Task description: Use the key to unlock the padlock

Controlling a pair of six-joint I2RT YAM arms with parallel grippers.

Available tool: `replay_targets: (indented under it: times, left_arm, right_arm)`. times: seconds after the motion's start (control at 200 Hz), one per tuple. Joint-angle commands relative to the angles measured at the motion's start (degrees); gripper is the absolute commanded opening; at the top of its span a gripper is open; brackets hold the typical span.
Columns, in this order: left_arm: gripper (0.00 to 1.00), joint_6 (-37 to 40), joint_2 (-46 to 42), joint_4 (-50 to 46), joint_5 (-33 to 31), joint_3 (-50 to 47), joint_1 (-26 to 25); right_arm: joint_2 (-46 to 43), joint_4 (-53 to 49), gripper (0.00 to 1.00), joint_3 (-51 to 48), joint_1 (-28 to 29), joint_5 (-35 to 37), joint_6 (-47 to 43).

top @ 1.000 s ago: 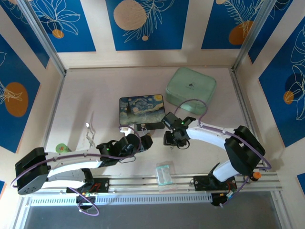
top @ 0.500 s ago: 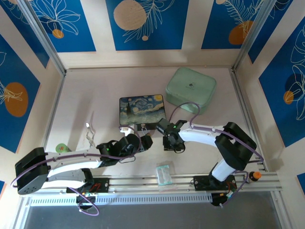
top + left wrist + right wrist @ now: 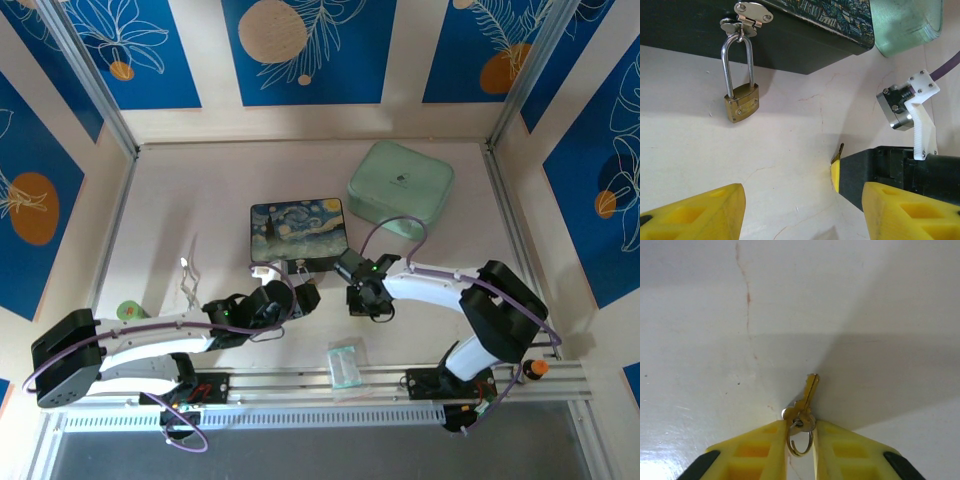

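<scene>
Right pincer has lowered a little and closed, pinching the key by its head, down at the desk. Thin hold, so it could twist or slip, and the padlock, dangling from the hasp, may swing away. Key's blade points straight out ahead. Left pincer spread.

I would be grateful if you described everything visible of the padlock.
The padlock is small, with a brass-coloured body and a long, thin, shiny silver shackle. The shackle looks closed and passes through the silver hasp on the dark front of the painted box. The body seems to rest on the pale table below the hasp, slightly tilted; nothing else touches it.
</scene>
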Motion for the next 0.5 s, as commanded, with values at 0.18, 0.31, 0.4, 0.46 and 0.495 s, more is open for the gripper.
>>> replay_targets:
  times: [0.18,0.31,0.4,0.46,0.495]
  left_arm:
    - [0.63,0.30,-0.82,-1.78,-1.54,0.45,-0.47]
    - [0.63,1.11,-0.59,-2.22,-2.31,0.95,-0.46]
    - [0.63,2.61,-0.37,-2.94,-3.09,1.58,-0.42]
    - [0.62,5.17,-0.13,-2.06,-3.06,1.60,-0.43]
    - [0.62,6.73,-0.09,-1.40,-2.79,1.68,-0.43]
  right_arm:
    - [-1.72,5.34,0.10,-5.81,-3.22,-4.64,-5.08]
    - [-4.93,6.38,0.01,-6.99,-4.50,-6.30,-9.65]
    - [-8.36,6.93,0.00,-7.95,-5.71,-8.57,-13.69]
    - [-10.73,7.10,0.00,-8.49,-6.86,-10.92,-16.60]
    - [-11.91,6.85,0.00,-8.69,-7.52,-12.13,-17.96]
